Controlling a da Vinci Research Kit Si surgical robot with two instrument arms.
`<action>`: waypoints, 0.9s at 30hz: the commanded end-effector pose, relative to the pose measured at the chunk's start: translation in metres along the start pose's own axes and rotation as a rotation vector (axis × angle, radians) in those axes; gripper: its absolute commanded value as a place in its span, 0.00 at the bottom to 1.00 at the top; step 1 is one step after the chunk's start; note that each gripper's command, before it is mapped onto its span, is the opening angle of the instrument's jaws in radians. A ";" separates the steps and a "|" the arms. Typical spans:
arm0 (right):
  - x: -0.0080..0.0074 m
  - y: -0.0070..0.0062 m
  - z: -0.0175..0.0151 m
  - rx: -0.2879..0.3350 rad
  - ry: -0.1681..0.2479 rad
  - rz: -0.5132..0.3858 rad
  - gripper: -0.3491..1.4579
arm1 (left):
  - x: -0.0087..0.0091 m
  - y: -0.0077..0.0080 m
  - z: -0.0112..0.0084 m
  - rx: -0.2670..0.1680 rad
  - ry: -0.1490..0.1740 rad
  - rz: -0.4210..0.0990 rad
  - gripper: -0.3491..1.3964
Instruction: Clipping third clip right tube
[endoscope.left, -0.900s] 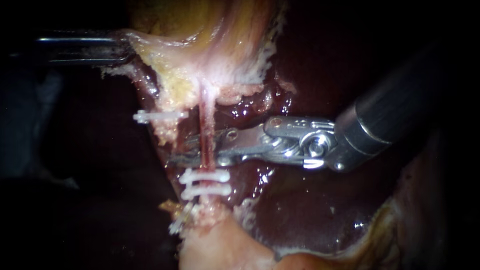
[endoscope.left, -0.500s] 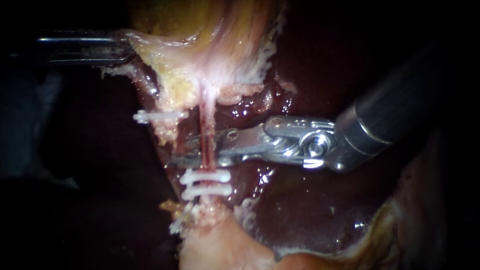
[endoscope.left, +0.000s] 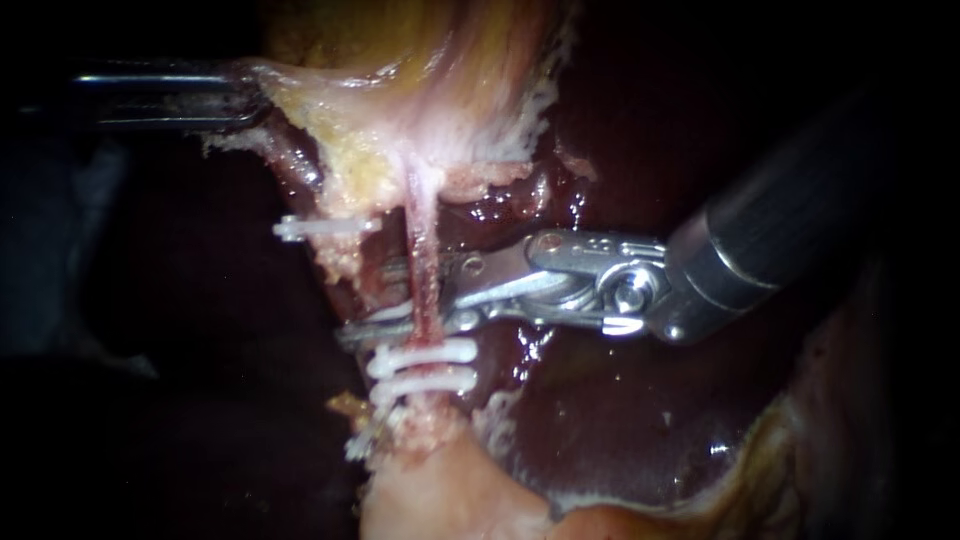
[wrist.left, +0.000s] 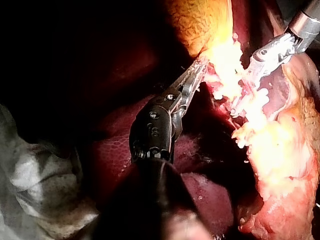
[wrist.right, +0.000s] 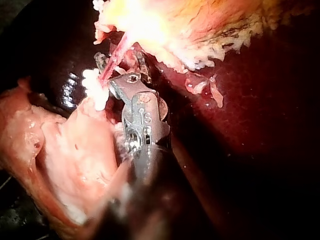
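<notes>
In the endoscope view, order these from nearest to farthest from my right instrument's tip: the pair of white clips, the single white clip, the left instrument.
1. The pair of white clips, on the right tube just below the right instrument tip.
2. The single white clip, higher, left of that tube.
3. The left instrument, far at the upper left.

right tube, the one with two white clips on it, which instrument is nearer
Right. The right instrument has its open jaws behind the right tube just above the two clips; the left instrument grips pale tissue far off to the upper left.
</notes>
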 end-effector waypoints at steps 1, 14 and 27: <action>0.0000 0.0001 -0.0002 0.000 0.000 0.000 0.47 | 0.0000 0.0000 0.0000 0.000 0.000 0.000 0.00; 0.0015 0.0007 -0.0056 0.011 0.003 0.021 0.47 | 0.0000 -0.0001 -0.0002 -0.001 0.000 0.000 0.00; 0.0023 0.0001 -0.0101 0.047 0.026 0.027 0.47 | 0.0000 -0.0001 -0.0002 -0.002 0.000 0.001 0.00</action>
